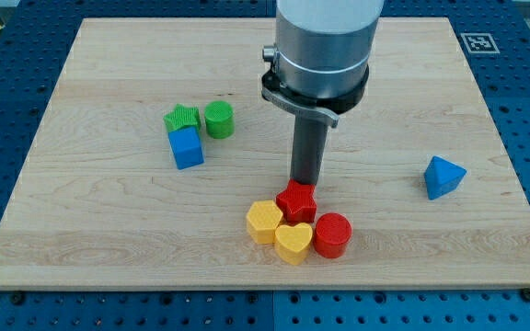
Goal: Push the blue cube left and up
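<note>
- Camera view, general layout: a wooden worktop (pixel 109 83) carries the blocks; the arm's dark rod descends from the view's top centre, and my tip (pixel 305 182) meets the surface just above the red star block (pixel 296 201), close to it or touching (contact cannot be settled here).
- Gripper: none is fitted, so there is nothing to report as released, clenched or grasping; the rod ends plainly.
- Task's thing: the blue cube (pixel 187 148) lies left of centre, its upper edge against the green star block (pixel 183 119), with the green cylinder (pixel 219 119) just beside that star on the view's right.
- Relation to my tip: the cube sits well apart, toward the view's left and slightly higher than the tip.
- Step in hand (judged): bring the tip round to the cube's lower-right corner, then push diagonally toward the view's upper left.
- Doing it well: approach low and from the right, keeping clear of the cluster of red star, yellow hexagon block (pixel 264 222), yellow heart block (pixel 293 243) and red cylinder (pixel 332 234).
- Risk: the green star stands in the upward path and will likely be carried along; an off-centre push may spin the cube.
- Bystander: the blue triangular block (pixel 443 176) lies far at the view's right, uninvolved.
</note>
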You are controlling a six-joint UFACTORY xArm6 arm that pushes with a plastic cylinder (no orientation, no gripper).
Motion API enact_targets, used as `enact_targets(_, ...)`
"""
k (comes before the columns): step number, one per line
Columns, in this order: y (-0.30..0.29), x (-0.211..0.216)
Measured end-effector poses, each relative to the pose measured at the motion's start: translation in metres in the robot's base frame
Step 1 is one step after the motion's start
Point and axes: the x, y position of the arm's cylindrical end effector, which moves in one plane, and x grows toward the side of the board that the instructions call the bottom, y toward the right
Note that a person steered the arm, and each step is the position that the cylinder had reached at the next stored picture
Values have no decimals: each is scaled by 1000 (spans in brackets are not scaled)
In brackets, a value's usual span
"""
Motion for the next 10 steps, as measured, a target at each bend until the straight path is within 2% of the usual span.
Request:
enact_targets(1, 13, -28)
enact_targets(3, 14, -28)
enact_targets(6, 43, -5)
enact_targets(9, -74, -11)
enact_targets(10, -74, -11)
